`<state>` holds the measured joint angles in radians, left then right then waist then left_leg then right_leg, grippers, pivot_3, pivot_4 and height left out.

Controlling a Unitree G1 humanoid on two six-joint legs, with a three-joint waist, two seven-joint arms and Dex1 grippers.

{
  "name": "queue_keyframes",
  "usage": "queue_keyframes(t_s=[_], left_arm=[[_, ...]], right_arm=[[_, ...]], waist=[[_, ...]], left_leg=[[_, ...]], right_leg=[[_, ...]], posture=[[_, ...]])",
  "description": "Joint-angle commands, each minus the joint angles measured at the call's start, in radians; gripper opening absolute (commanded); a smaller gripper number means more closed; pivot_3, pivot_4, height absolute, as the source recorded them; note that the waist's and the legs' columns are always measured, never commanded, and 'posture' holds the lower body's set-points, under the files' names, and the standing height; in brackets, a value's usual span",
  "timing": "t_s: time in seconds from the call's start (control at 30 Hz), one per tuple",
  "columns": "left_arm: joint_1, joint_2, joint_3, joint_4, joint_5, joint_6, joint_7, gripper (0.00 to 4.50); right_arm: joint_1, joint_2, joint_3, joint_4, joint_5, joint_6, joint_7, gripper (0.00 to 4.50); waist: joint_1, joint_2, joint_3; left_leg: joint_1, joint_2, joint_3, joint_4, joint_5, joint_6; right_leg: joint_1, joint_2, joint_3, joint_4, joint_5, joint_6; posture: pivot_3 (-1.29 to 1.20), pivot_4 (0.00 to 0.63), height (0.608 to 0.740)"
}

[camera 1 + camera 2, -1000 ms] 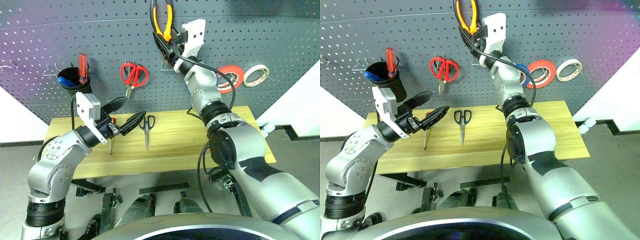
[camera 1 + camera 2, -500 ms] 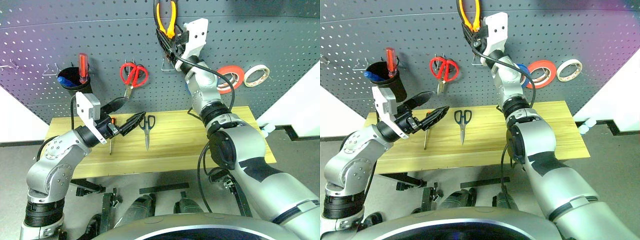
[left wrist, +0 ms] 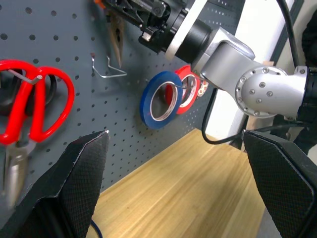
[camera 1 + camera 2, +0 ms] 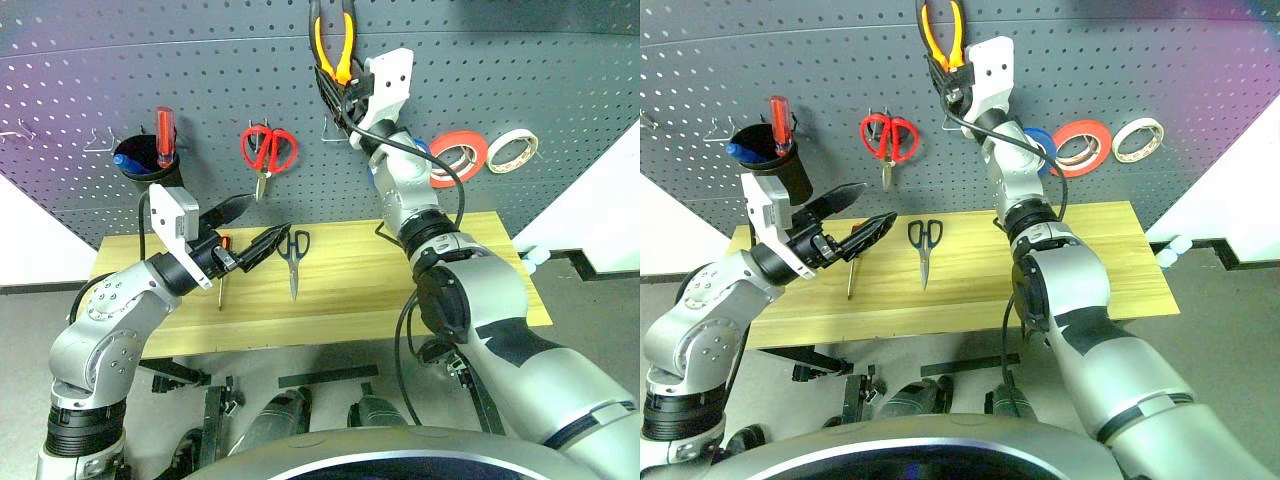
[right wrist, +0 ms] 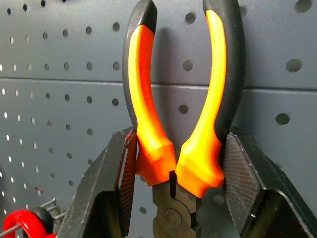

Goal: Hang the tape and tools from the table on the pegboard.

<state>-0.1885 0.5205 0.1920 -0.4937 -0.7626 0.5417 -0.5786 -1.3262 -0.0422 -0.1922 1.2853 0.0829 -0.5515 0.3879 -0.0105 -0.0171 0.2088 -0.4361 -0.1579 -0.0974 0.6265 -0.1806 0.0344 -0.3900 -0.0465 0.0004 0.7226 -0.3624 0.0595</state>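
Observation:
My right gripper (image 4: 336,88) is raised against the dark pegboard (image 4: 560,80), shut on the orange-and-black pliers (image 5: 178,124) just above their pivot. The handles point up, close against the board. The blue tape (image 3: 159,99) hangs on the pegboard behind my right forearm. On the wood table (image 4: 370,290) lie the dark-handled scissors (image 4: 294,250) and the small screwdriver (image 4: 221,280), its handle partly hidden by my left gripper (image 4: 256,226). That gripper hovers open and empty above the table's left part.
Red scissors (image 4: 268,150), a black cup with a red screwdriver (image 4: 163,135), a red-orange roll (image 4: 460,155) and a cream roll (image 4: 511,150) hang on the board. An empty wire hook (image 3: 106,69) sits below the pliers.
My right gripper has moved a little, so the pliers now stand slightly further right against the board. The left arm has stayed still.

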Motion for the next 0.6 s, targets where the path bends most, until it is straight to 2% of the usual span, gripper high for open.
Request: queue_keyframes(t_s=[0.03,0.33,0.6], left_arm=[[0.006,0.009,0.021,-0.045,-0.015,-0.002,0.006,4.5],[0.018,0.02,0.025,-0.066,-0.031,0.006,0.025,4.5],[0.015,0.018,0.023,-0.071,-0.033,0.014,0.034,4.5]], right_arm=[[-0.009,0.01,0.004,-0.007,-0.013,-0.033,-0.025,2.09],[-0.005,0.014,0.034,-0.006,-0.07,-0.077,-0.108,2.09],[-0.036,0.01,-0.008,-0.017,-0.027,-0.077,-0.102,2.09]], waist=[[0.0,0.0,0.0],[0.003,0.0,0.0],[0.005,0.0,0.001]], left_leg=[[0.0,0.0,0.0,0.0,0.0,0.0],[0.0,0.0,0.0,-0.004,0.0,0.0],[0.0,0.0,0.0,-0.005,0.001,-0.001]], right_leg=[[0.0,0.0,0.0,0.0,0.0,0.0],[-0.001,0.0,0.0,-0.003,0.0,0.0],[-0.001,0.0,0.0,-0.003,0.0,0.0]], posture=[[0.13,0.187,0.74],[0.15,0.189,0.74],[0.15,0.193,0.74]])
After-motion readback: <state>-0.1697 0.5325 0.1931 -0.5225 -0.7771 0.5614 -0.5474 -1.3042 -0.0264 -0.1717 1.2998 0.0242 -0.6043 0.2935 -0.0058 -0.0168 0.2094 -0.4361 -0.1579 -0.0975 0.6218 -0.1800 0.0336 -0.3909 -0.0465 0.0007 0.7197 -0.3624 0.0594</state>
